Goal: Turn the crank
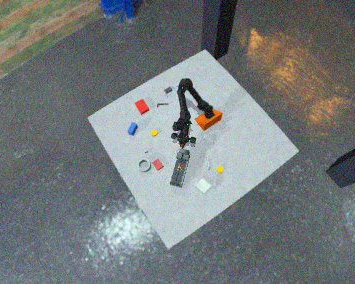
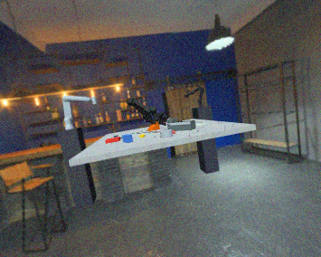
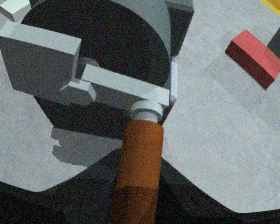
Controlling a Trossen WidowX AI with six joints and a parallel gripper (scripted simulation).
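The machine (image 1: 177,176) (image 2: 183,126) is a long dark grey body on the table. In the wrist view its crank arm (image 3: 123,87) is a light grey bar in front of a dark round part, with the orange-brown handle (image 3: 143,150) at the bar's end. My gripper (image 3: 136,159) (image 1: 182,144) is shut on this handle, at the machine's end nearest the arm. A tiny red spot shows on the slide in the top view, but its level against the brass marks is too small to tell. The wrist view shows neither pointer nor marks.
A small red block (image 1: 158,164) (image 3: 254,57) and a grey ring (image 1: 144,165) lie to one side of the machine. A pale block (image 1: 203,185) and a yellow disc (image 1: 220,169) lie on the other. An orange box (image 1: 209,120) lies beside the arm. Red (image 1: 142,106) and blue (image 1: 132,128) blocks lie farther off.
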